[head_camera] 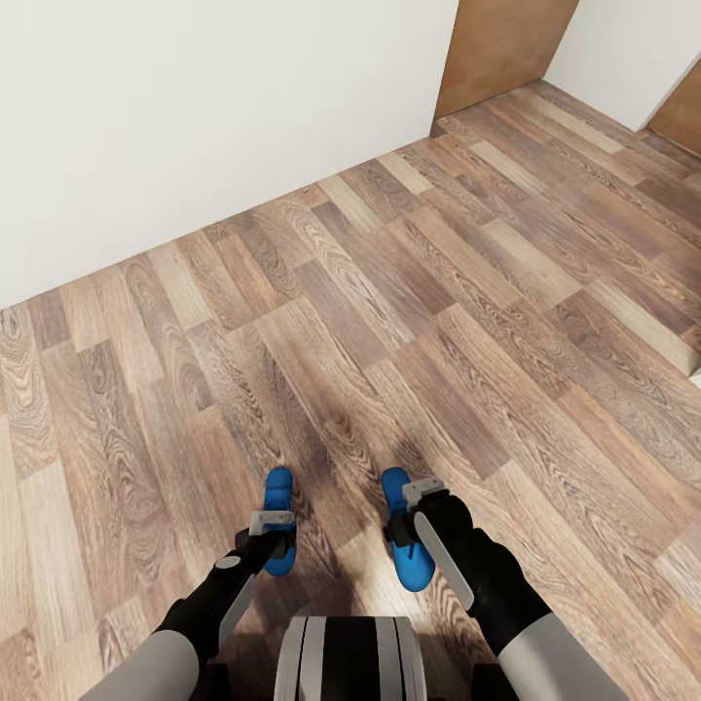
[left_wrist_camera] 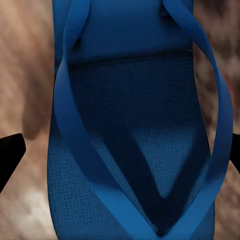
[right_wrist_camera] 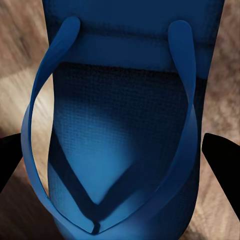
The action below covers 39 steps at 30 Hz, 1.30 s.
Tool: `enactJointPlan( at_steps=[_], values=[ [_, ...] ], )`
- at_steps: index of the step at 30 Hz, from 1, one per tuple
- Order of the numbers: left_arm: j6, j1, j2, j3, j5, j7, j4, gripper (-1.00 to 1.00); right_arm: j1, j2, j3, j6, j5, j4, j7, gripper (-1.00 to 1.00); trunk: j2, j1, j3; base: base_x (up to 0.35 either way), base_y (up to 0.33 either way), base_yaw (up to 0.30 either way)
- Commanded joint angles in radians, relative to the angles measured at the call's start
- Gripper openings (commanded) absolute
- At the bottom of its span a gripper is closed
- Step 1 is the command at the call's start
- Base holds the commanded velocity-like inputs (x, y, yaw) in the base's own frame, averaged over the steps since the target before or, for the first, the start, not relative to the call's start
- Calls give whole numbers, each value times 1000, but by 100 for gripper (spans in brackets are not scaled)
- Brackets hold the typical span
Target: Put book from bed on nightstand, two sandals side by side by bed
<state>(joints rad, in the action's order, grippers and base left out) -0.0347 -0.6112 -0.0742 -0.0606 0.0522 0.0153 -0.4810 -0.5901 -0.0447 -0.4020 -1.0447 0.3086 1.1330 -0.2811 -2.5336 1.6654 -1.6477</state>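
Two blue sandals are at my grippers just in front of my base. The left sandal (head_camera: 278, 492) (left_wrist_camera: 135, 125) sits between the dark fingers of my left gripper (head_camera: 273, 534) (left_wrist_camera: 122, 155), which is shut across its width. The right sandal (head_camera: 407, 545) (right_wrist_camera: 125, 130) is held the same way by my right gripper (head_camera: 414, 516) (right_wrist_camera: 120, 155), its fingertips against the straps. Both sandals point toward me, roughly parallel, about a hand's width apart over the wood-plank floor (head_camera: 438, 292). The book, bed and nightstand are out of view.
A white wall (head_camera: 195, 117) runs along the left and far side. A brown wooden door (head_camera: 501, 44) stands at the far right corner, with another brown panel (head_camera: 682, 107) at the right edge. Open floor stretches ahead and to the right.
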Motion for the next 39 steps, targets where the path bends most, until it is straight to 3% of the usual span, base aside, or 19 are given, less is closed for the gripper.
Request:
enactJointPlan(
  at_steps=[1, 14, 15, 32, 39],
  values=[
    [-4, 0, 1, -3, 5, 2, -2, 100, -1, 0, -1, -3, 10, 1, -10, -100, 0, 0, -1, 0, 0, 0],
    [-4, 0, 1, -4, 6, 2, -2, 100, -1, 0, -1, -3, 10, 1, -10, -100, 0, 0, -1, 0, 0, 0],
    [-4, 0, 1, -4, 6, 2, -2, -100, -1, 0, -1, -3, 10, 1, -10, -100, 0, 0, -1, 0, 0, 0],
    [-18, -1, -1, -4, 9, 0, -8, -100, -1, 0, -1, -3, 10, 1, -11, -100, 0, 0, -1, 0, 0, 0],
    [-46, -1, -4, -4, 6, -1, -47, -100, -1, 0, -1, -3, 10, 1, -10, -100, 1, -3, 27, 0, 0, 0]
  ],
)
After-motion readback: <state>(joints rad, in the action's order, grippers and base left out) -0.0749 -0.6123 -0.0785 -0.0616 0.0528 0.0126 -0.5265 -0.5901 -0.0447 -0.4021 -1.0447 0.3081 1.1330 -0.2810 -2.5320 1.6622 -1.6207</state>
